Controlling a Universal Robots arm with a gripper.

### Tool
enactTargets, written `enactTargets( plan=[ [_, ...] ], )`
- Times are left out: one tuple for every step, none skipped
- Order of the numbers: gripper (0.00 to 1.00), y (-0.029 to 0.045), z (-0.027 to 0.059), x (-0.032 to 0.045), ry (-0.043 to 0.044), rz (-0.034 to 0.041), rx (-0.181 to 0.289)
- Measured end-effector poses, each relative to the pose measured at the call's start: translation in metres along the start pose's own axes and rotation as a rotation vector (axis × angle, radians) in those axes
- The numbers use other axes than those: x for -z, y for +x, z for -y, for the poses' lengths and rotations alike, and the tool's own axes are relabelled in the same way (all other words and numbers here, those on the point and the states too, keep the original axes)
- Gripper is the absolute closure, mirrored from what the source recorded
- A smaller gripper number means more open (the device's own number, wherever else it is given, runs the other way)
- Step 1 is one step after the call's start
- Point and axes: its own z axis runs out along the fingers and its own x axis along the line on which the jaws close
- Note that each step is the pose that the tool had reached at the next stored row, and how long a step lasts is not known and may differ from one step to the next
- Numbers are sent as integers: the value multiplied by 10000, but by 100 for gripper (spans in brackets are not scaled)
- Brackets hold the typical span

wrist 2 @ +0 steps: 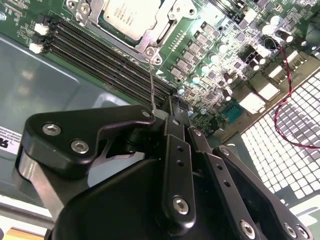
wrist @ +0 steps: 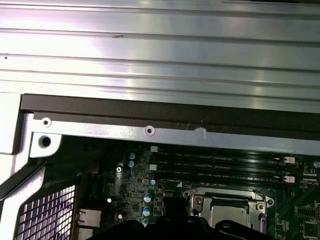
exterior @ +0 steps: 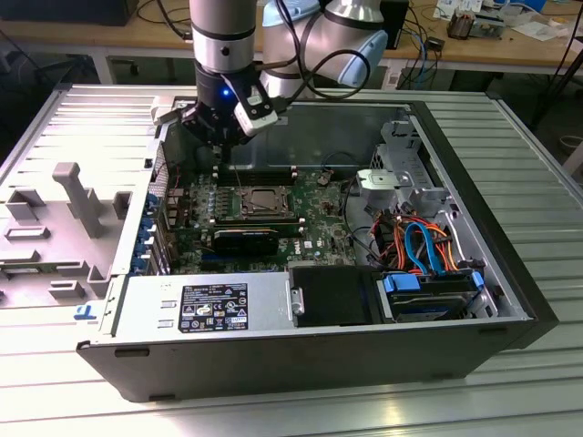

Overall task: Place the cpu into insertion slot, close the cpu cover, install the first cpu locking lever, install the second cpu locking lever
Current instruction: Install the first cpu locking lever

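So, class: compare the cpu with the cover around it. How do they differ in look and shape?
The cpu is a solid pale square with a flat matt top; the cover is an open silver frame with a cut-out centre. The cpu sits inside, while the cover surrounds it and reaches further out, with a thin wire lever at its corner. Both are metal, lie flat on the green board, and are square.

The arm (exterior: 223,36) consists of silver-grey cylindrical segments with black joint bands and light blue caps. A blue indicator light glows on the black wrist housing, beside a white-and-black module. Black cables loop alongside the upper segments. The gripper (wrist 2: 172,112) is matte black, built from flat linkage bars fastened with silver hex-socket screws.
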Motion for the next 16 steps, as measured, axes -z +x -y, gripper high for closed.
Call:
enactTargets(
  plan=[
    [89,-6,-1,-1,1,0,2],
    [89,-9,-1,-1,1,-1,3],
    [89,-16,-1,-3,1,0,4],
    [89,-20,-1,-3,1,0,3],
    [89,-24,-1,-3,2,-2,2],
    [89,-26,-1,-3,1,-1,2],
    [89,-27,-1,-3,1,-1,3],
    [89,-29,0,-3,1,-1,3],
    [89,-31,0,-3,1,-1,3],
    [89,-32,0,-4,1,0,2],
    [89,-35,0,-4,1,-1,4],
    [89,-38,0,-4,2,-1,3],
    [89,-42,1,-4,1,-1,4],
    [89,-46,1,-4,1,-1,3],
    [89,-50,1,-4,1,-1,4],
    [89,-54,2,-4,2,-1,4]
  ],
)
